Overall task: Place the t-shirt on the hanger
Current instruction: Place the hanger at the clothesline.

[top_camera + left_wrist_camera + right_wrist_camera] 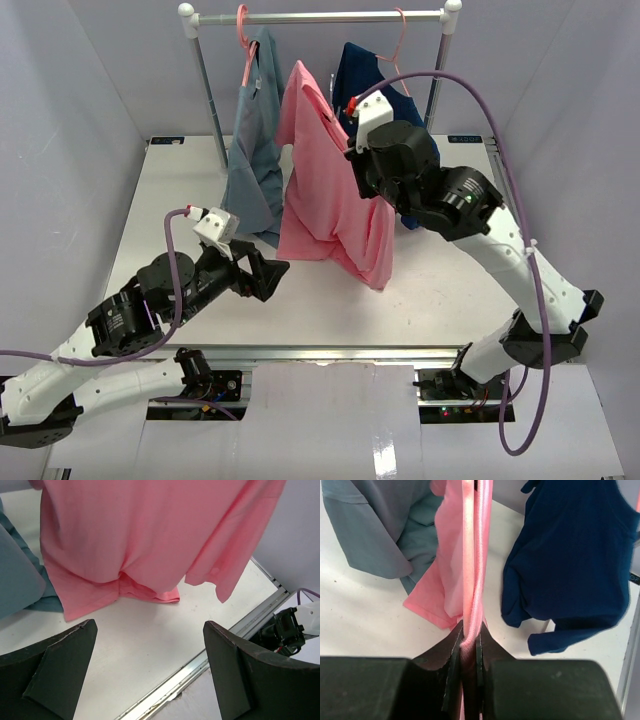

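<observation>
The salmon-pink t-shirt [320,190] hangs upright in front of the rack, and its lower hem touches the table in the left wrist view [150,530]. My right gripper [354,155] is shut on its upper edge; in the right wrist view [469,632] the jaws pinch a pink fabric fold [452,580]. A glossy pink strip [483,540], apparently the hanger, runs up from the jaws. A small pink-red piece [352,103] shows above the gripper. My left gripper [272,276] is open and empty, well above the table just before the shirt's hem [150,625].
A rack bar [320,16] spans the back. On it hang a grey-blue shirt [252,150] [375,525] at the left and a navy shirt [365,75] [570,555] at the right, each on a pink hanger. The table's metal front rail [225,640] lies under my left gripper.
</observation>
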